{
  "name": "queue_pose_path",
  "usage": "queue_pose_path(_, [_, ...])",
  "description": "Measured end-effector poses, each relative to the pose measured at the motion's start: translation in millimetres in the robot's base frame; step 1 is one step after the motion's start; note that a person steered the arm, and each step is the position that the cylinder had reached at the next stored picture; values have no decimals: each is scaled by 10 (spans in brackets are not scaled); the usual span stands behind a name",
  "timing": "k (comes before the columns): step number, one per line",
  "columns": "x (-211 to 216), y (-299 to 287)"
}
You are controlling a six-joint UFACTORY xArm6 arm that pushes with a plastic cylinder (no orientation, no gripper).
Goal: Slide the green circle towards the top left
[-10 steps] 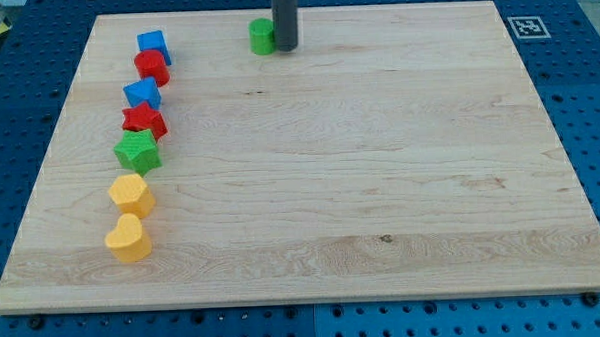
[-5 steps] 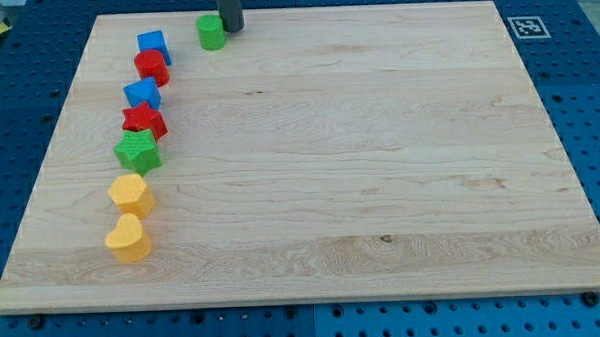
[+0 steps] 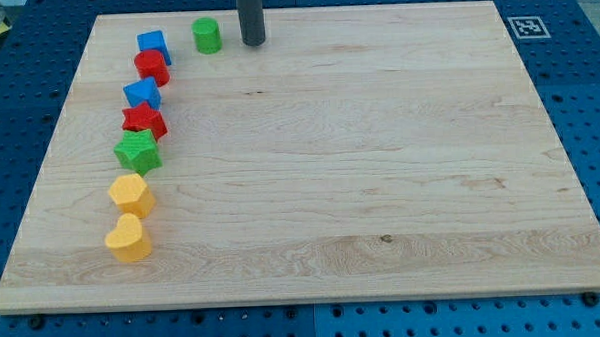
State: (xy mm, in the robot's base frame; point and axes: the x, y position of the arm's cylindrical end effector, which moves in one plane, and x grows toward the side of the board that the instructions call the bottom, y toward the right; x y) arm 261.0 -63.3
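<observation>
The green circle (image 3: 206,35) sits near the view's top left of the wooden board (image 3: 360,166), just right of a blue cube (image 3: 153,45). My tip (image 3: 253,42) stands to the right of the green circle, with a clear gap between them, not touching it.
A column of blocks runs down the view's left side: a red circle (image 3: 151,67), a blue block (image 3: 142,93), a red star (image 3: 143,121), a green star (image 3: 137,151), a yellow hexagon (image 3: 131,194) and a yellow heart (image 3: 128,239). A marker tag (image 3: 524,27) lies at the top right corner.
The green circle was pushed left along the top edge from near the middle to beside the blue cube. My tip has since drawn back to the right, off the circle.
</observation>
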Motion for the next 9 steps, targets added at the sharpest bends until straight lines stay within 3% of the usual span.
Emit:
queue_pose_path(6, [22, -643])
queue_pose_path(9, [-169, -1007])
